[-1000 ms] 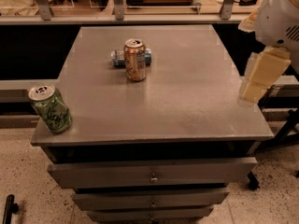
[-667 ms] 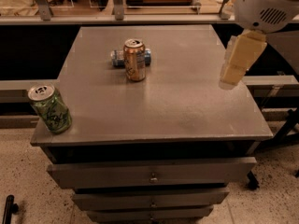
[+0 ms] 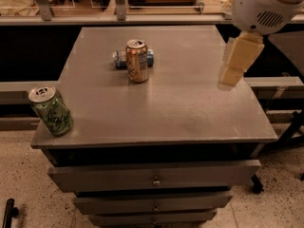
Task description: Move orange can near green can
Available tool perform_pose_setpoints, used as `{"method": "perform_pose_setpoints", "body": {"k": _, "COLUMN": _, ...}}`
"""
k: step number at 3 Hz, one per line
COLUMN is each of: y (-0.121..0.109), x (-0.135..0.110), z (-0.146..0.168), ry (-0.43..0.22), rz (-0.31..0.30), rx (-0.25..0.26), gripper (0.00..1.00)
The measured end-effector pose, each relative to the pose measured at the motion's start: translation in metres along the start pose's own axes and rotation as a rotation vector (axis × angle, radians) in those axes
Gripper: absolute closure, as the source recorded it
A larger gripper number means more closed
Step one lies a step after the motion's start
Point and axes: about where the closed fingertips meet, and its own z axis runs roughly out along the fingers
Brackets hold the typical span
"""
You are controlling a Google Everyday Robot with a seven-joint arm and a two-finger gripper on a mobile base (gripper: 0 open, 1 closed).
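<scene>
One grey worktop (image 3: pixel 190 108), three drawers (image 3: pixel 154 175) below. One pale hand (image 3: pixel 231 77) above worktop right edge; fully open. Three cans: orange can (image 3: pixel 137 61) upright, back centre; green can (image 3: pixel 51 111) front-left corner, well apart; blue can (image 3: pixel 119 58) lying just behind orange.

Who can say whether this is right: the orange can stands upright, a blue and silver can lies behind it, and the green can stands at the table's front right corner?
Wrong corner: the camera view shows the green can at the table's front left corner. The rest holds. The pincer hangs over the table's right side, touching nothing.
</scene>
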Motion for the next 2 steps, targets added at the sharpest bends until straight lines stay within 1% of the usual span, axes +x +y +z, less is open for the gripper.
{"method": "perform_pose_setpoints", "body": {"k": 1, "y": -0.005, "x": -0.015, "z": 0.022, "ry": -0.081, "rz": -0.026, "rx": 0.012, "gripper": 0.0}}
{"method": "perform_pose_setpoints", "body": {"k": 2, "y": -0.033, "x": -0.062, "z": 0.046, "ry": -0.263, "rz": -0.015, "rx": 0.066, "gripper": 0.0}}
